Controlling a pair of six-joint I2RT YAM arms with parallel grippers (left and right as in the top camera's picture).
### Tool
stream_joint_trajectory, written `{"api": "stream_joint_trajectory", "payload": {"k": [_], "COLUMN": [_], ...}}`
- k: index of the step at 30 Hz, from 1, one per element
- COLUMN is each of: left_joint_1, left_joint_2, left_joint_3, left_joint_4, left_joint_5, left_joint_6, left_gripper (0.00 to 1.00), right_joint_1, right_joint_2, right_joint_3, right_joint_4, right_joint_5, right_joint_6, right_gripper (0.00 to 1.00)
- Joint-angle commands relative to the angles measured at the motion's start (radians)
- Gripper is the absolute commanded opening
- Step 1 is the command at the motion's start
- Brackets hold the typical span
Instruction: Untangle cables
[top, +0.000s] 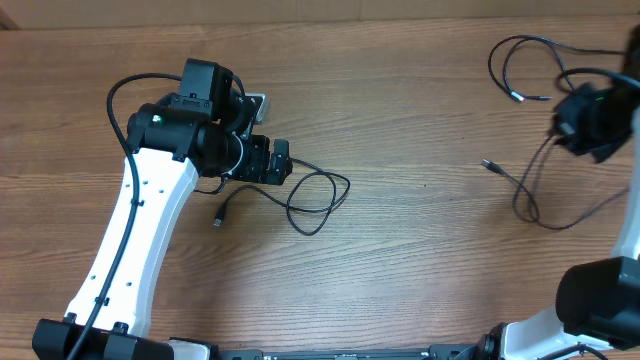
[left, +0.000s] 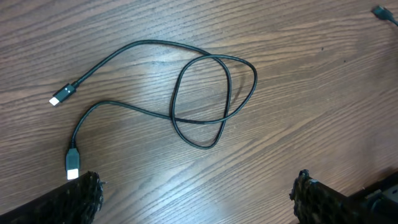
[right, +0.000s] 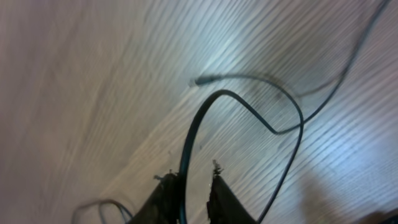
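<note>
The looped cable lies flat on the wooden table just in front of the left arm. It crosses over itself three times to make a loose oval loop, with no tight knot in it. Seen from the left wrist, this looped cable trails both ends off to one side. One plug sits a little apart from the other plug, and the second lies just beside one finger. The left gripper hangs over the cable with its jaws spread wide, the fingers standing either side of it and touching nothing. From overhead, that left gripper sits at the near end of the loop. Well apart, over at the far right of the table, the right-hand cables sprawl in open curves. One small tip lies near the top loop and another tip lies lower down, and I can't tell whether this is one cord or two. The right gripper sits in among them. Its own camera is blurred, but it shows a strand of the right-hand cables arching up off the wood and running down between the fingers. The right gripper has its jaws close together with a thin gap, and I can't tell whether they are pinching the strand or merely flanking it.
</note>
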Motion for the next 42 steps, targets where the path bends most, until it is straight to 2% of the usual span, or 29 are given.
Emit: {"api": "stream_joint_trajectory", "payload": {"k": [1,2,3,7,9,11,13,26,33,34,37,42], "left_joint_1": [-0.008,-0.008,-0.008,-0.008,-0.008,-0.008,-0.008,-0.008,-0.008,-0.008,-0.008,-0.008], "left_joint_2": [0.004,0.004,0.004,0.004,0.004,0.004,0.004,0.004,0.004,0.004,0.004,0.004], "left_joint_3": [0.019,0.019,0.019,0.019,0.019,0.019,0.019,0.019,0.019,0.019,0.019,0.019], "left_joint_4": [-0.003,-0.002,-0.002,-0.002,-0.003,-0.003,-0.003,-0.001,-0.002,-0.002,-0.002,-0.003], "left_joint_5": [-0.005,-0.005,-0.005,-0.005,-0.005,-0.005,-0.005,-0.005,-0.005,-0.005,-0.005,-0.005], "left_joint_6": [-0.014,-0.014,-0.014,-0.014,-0.014,-0.014,-0.014,-0.014,-0.014,-0.014,-0.014,-0.014], "left_gripper": [1.0,1.0,1.0,1.0,1.0,1.0,1.0,1.0,1.0,1.0,1.0,1.0], "right_joint_1": [0.04,0.053,0.07,0.125,0.146,0.159,0.166,0.194,0.297,0.313,0.371,0.47], "right_joint_2": [-0.005,-0.005,-0.005,-0.005,-0.005,-0.005,-0.005,-0.005,-0.003,-0.002,0.014,0.07], "right_joint_3": [-0.077,-0.099,-0.131,-0.22,-0.251,-0.269,-0.272,-0.301,-0.493,-0.517,-0.576,-0.602], "right_joint_4": [0.03,0.041,0.058,0.116,0.14,0.154,0.158,0.176,0.381,0.407,0.481,0.529], "right_joint_5": [-0.014,-0.014,-0.014,-0.014,-0.014,-0.014,-0.014,-0.014,-0.019,-0.018,-0.008,0.078], "right_joint_6": [-0.029,-0.03,-0.031,-0.041,-0.041,-0.04,-0.04,-0.041,-0.035,-0.028,-0.028,0.028], "right_gripper": [0.15,0.17,0.24,0.61,0.71,0.88,1.0,1.0,1.0,0.98,0.84,0.79]}}
